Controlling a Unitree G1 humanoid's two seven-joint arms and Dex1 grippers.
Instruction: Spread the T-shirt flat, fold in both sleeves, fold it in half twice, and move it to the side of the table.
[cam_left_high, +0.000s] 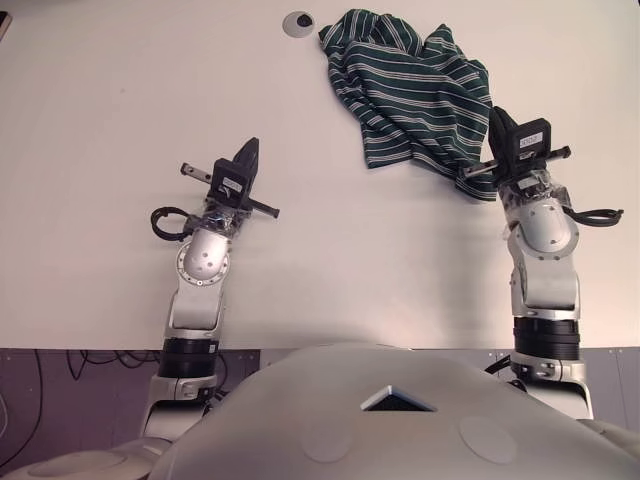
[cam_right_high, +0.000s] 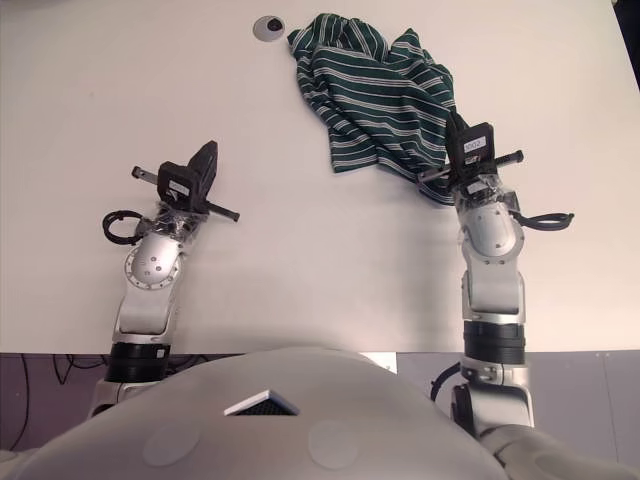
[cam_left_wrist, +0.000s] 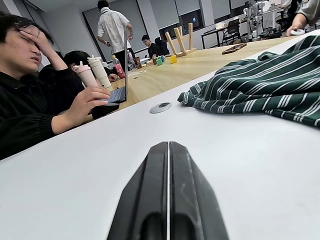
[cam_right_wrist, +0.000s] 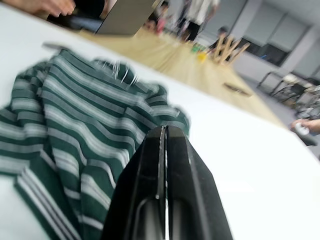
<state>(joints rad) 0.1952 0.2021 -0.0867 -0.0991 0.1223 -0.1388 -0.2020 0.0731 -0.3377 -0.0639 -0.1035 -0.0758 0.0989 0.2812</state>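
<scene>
The left gripper (cam_left_high: 250, 144) is positioned low over the bare white table (cam_left_high: 100, 110), on the left side, well apart from the garment. In the left wrist view its fingers (cam_left_wrist: 150, 190) are seen pressed together with nothing between them. A round grey grommet (cam_left_high: 297, 23) is set into the tabletop at the far edge. Just right of it, the green striped T-shirt (cam_left_high: 405, 90) is found crumpled in a heap on the far right part of the table. The right gripper (cam_left_high: 497, 115) is placed at the heap's near right edge, fingers (cam_right_wrist: 145, 190) together; whether cloth is pinched cannot be determined.
</scene>
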